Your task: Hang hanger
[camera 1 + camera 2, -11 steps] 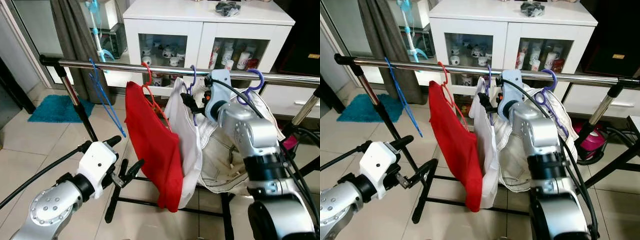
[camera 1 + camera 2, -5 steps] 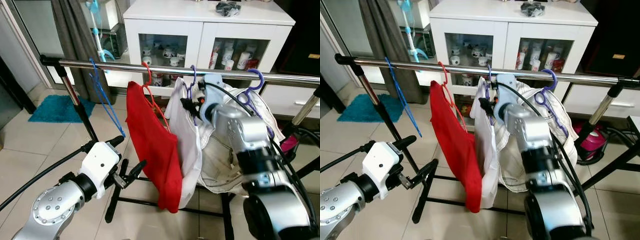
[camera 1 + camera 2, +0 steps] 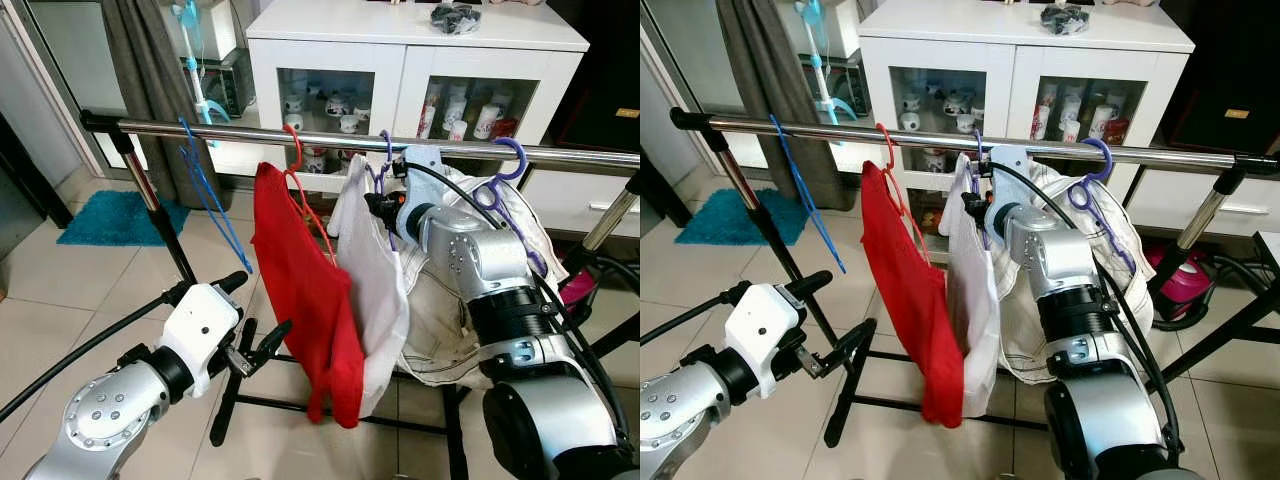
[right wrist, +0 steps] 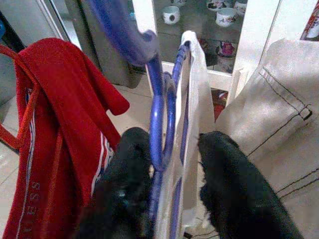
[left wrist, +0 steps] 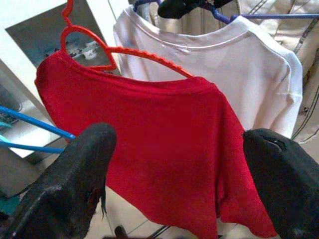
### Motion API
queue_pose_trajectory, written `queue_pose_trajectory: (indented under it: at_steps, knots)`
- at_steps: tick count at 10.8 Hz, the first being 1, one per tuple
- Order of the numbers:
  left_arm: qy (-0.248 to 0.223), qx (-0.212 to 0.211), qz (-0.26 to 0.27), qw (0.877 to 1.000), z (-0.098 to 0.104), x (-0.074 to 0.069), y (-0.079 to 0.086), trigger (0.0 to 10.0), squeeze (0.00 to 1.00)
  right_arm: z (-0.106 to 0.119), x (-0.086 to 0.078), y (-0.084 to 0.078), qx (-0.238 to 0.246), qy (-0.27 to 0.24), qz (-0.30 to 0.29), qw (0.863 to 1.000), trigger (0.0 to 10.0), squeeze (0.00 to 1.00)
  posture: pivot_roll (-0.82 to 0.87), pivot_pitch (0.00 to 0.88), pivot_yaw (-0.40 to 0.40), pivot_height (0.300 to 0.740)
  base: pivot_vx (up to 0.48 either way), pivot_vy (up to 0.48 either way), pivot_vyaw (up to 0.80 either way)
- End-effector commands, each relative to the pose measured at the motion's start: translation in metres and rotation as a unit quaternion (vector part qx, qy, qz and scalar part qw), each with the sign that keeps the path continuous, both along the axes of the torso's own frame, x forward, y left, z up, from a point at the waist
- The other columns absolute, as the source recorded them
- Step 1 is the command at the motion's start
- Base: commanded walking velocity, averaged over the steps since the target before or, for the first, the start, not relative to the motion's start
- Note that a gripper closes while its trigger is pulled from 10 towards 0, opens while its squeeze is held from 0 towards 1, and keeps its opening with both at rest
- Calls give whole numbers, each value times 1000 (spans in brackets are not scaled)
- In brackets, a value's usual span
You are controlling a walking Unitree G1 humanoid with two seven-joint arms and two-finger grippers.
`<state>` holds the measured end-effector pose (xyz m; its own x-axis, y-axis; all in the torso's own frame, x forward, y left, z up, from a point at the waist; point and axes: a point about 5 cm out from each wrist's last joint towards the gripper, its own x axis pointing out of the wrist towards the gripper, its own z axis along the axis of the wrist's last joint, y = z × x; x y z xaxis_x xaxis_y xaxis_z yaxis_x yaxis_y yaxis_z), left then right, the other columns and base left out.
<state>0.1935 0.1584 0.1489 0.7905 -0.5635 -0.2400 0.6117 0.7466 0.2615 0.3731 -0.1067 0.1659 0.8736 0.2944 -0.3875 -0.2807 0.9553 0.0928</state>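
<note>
Fingers [image 4: 130, 164] of the right gripper [image 4: 172, 164] stand on either side of the purple hanger [image 4: 158, 124], high up by its neck, with a gap showing on one side, so whether they actually pinch it I cannot tell. That hanger carries the white shirt [image 3: 375, 270], and its hook [image 3: 386, 142] is up at the steel rail [image 3: 240, 133], seemingly over it already; the high hold probably serves to steer the hook and steady the swinging cloth. I judge the hanging close to done, with letting go the step in hand.

Low on the other side, the left gripper [image 3: 250, 350] hangs idle, fingers spread wide and empty, pointing toward the hems.

Crowding is the issue on this rail. A red shirt [image 3: 305, 290] on its red hanger [image 3: 300, 170] sits just beside the white one, cloth touching. On the far side a cream garment [image 3: 450, 320] hangs from another purple hanger [image 3: 505, 170], pressed against the robot's right forearm. A bare blue hanger [image 3: 205, 185] dangles well apart toward the rail's end. Behind stands a white cabinet [image 3: 335, 50] with cups behind glass, and a teal mat [image 3: 110, 215] lies on the tiled floor. Pulling the arm back out could drag either neighbour along.
</note>
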Motion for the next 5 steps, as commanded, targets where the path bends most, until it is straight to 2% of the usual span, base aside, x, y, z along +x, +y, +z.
queue_pose_trajectory:
  at_steps: [1, 5]
  knots:
    - [-5, 6, -4, 1000, 1, 2, -1, 10000, 510, 9, 4, 3, -9, -18, 4, 1000, 0, 0, -19, 0, 32, 740, 0, 0, 0]
    - [-7, 9, -3, 1000, 1, 3, 0, 10000, 510, 9, 5, 5, -22, -26, 11, 999, 0, 0, -19, 0, 31, 740, 0, 0, 0]
